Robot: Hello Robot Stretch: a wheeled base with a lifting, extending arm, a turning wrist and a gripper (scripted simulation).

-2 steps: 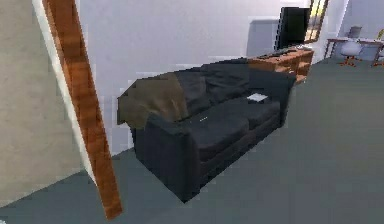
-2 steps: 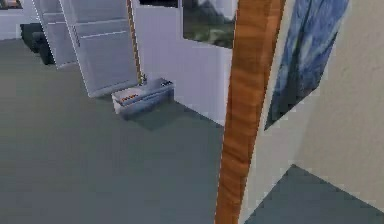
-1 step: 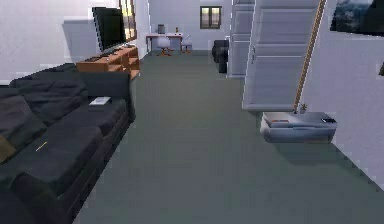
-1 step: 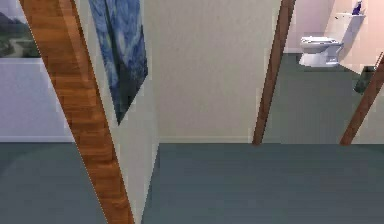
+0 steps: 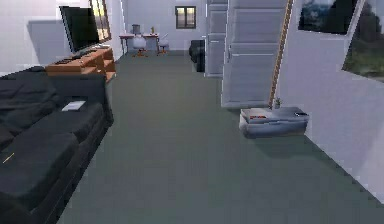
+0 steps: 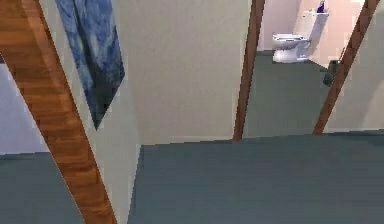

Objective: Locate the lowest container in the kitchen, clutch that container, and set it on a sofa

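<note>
I see a black sofa [image 5: 40, 125] at my forward view's left, a grey box [image 5: 273, 121] at its right. My jaws' state I cannot tell.

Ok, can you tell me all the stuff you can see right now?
sofa: one, black, forward view's left.
television: one, black, on the stand beyond the sofa.
stand: one, orange-brown, forward view's upper left.
low box-like thing: one, grey and white, on the floor by the forward view's right wall.
dark wall pictures: two, forward view's top right.
blue wall picture: one, arm side view's left.
toilet: one, white, arm side view's top right.
</note>
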